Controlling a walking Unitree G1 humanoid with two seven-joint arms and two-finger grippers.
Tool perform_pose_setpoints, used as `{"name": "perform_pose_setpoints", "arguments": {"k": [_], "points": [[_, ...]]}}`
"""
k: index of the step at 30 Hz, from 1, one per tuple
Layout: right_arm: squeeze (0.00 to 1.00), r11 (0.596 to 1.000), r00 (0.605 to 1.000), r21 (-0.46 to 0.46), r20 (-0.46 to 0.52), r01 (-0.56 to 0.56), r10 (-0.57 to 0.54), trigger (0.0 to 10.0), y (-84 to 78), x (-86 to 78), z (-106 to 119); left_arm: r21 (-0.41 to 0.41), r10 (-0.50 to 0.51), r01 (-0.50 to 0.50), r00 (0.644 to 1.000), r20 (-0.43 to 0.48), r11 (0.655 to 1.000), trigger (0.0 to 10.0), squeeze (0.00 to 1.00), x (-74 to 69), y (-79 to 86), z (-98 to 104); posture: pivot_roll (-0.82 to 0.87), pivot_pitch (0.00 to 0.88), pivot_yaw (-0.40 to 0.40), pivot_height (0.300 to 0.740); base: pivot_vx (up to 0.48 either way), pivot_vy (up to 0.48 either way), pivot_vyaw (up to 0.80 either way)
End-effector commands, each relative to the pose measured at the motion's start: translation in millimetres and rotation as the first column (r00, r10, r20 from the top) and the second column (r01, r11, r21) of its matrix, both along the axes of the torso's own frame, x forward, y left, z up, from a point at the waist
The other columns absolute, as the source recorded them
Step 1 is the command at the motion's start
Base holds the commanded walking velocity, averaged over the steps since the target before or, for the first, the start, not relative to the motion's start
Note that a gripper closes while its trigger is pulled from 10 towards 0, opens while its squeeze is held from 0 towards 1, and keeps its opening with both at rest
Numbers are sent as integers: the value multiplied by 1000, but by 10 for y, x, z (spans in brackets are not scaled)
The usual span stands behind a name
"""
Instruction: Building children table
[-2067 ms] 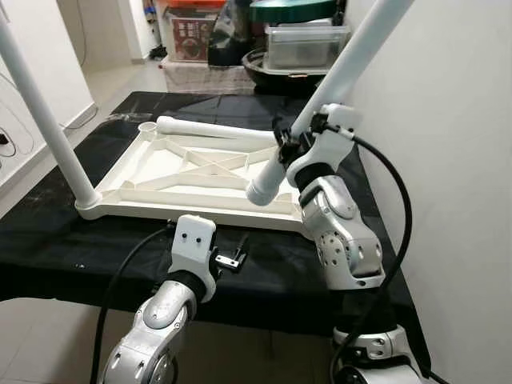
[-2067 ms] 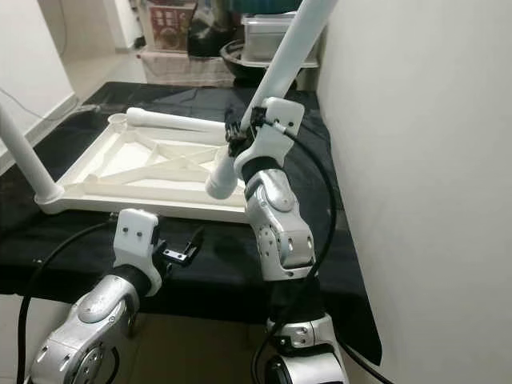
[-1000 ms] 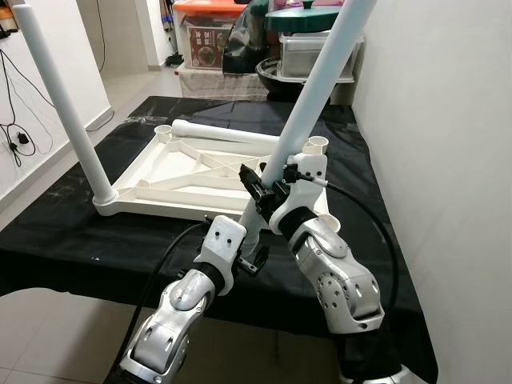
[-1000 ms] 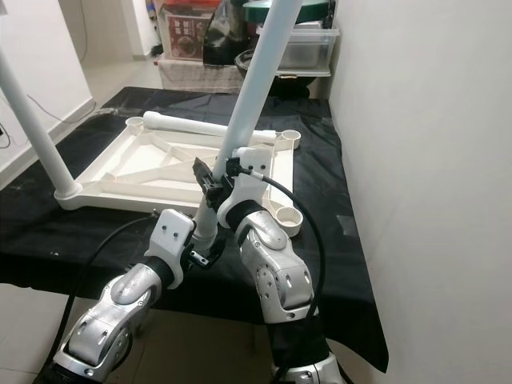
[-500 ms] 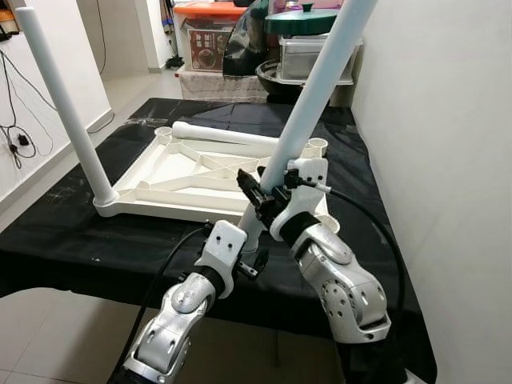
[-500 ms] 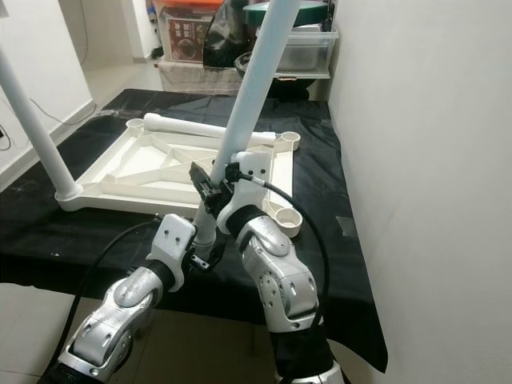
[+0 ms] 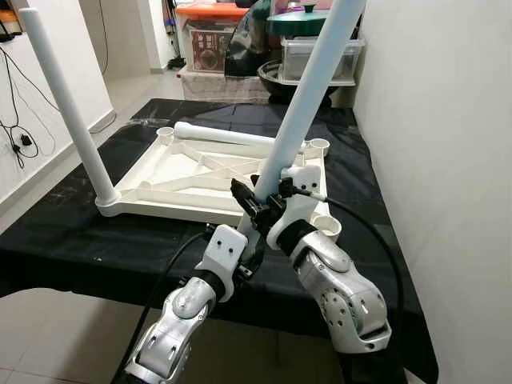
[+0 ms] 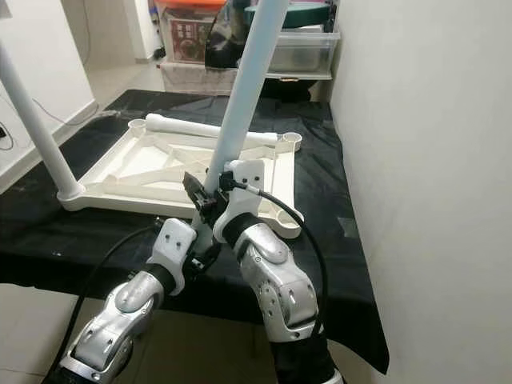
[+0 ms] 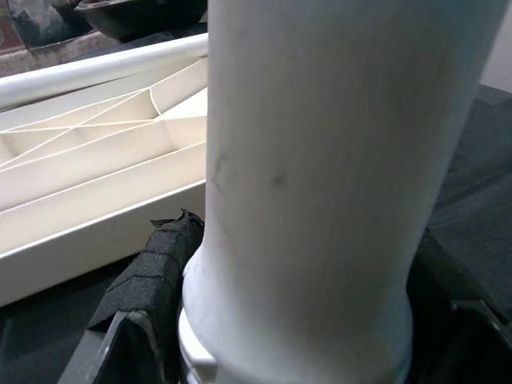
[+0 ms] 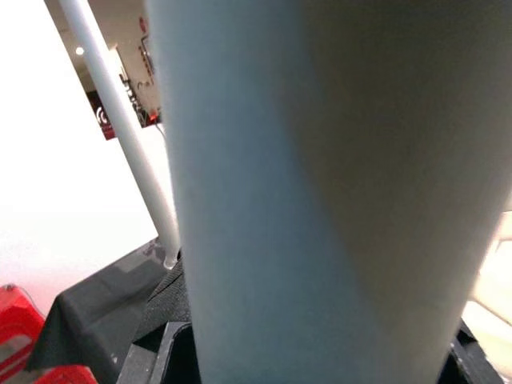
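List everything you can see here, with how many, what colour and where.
Tabletop: one, white, upside down on the cloth.
Legs: three, white; one upright in the near left corner, one lying along the far edge, one tilted in both hands.
Sockets: white cups at the tabletop corners.
Cloth: one, black, covering the bench.
Bins: several, clear and red, against the far wall with a green lid on top.
Cables: black, on the left wall.
Left hand: black fingers at the tilted leg's lower end.
Right hand: black fingers closed on that leg, higher up.
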State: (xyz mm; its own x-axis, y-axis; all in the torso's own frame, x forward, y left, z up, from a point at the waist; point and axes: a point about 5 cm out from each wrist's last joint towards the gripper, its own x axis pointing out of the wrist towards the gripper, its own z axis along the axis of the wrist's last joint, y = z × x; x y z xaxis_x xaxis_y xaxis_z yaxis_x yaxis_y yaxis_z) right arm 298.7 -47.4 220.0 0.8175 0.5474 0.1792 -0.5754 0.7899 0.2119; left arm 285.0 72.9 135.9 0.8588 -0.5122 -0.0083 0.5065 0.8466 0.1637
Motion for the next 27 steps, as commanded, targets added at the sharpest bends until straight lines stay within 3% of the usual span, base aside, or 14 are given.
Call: {"name": "perform_pose_setpoints", "arguments": {"k": [1,5,6,7,10,11,17,18,22,25,27], "points": [[0,1000,1000,-15,11,-23,23,10000,31,-31,8,17,-27,27,1000,14,999,0,0,-36,-38,-17,133,0,-30,740,0,0,0],[0,1000,1000,-25,16,-7,7,10000,3,-14,-3,36,-1,0,1000,7,999,0,0,-30,-10,-43,133,0,-30,740,0,0,0],[0,1000,1000,-29,18,9,-8,10000,-15,0,-10,33,-3,3,1000,-1,999,10000,0,-34,-11,-50,133,0,-31,740,0,0,0],[396,999,1000,-32,20,20,-19,10000,-28,8,-15,30,-5,5,1000,-6,1000,10000,0,-38,-13,-56,133,0,-31,740,0,0,0],[396,999,999,-40,28,36,-35,10000,-51,25,-24,23,-13,13,1000,-11,1000,10000,0,-49,-15,-58,132,0,-28,740,0,0,0],[1000,998,998,-48,35,45,-43,10000,-74,38,-37,20,-22,22,1000,-14,1000,10000,0,-65,-14,-59,132,0,-28,740,0,0,0],[1000,997,999,-71,48,25,-22,10000,-148,83,-67,18,-70,71,997,-32,997,10000,0,-142,40,-60,132,0,-25,740,0,0,0],[0,997,998,-63,53,-33,37,10000,-196,95,-42,22,-82,82,996,-34,996,10000,0,-180,98,-45,135,0,-24,740,0,0,0],[0,996,996,-63,57,-64,68,10000,-227,104,-24,20,-83,84,996,-37,996,10000,0,-195,128,-37,136,0,-23,740,0,0,0],[0,962,962,-38,21,-271,272,10000,-320,97,14,-6,-116,116,991,-59,993,10000,0,-271,237,-44,127,0,-23,740,0,0,0],[0,952,952,-18,14,-305,306,10000,-333,87,19,-4,-119,119,991,-56,993,10000,0,-279,251,-42,127,0,-23,740,0,0,0]]}}
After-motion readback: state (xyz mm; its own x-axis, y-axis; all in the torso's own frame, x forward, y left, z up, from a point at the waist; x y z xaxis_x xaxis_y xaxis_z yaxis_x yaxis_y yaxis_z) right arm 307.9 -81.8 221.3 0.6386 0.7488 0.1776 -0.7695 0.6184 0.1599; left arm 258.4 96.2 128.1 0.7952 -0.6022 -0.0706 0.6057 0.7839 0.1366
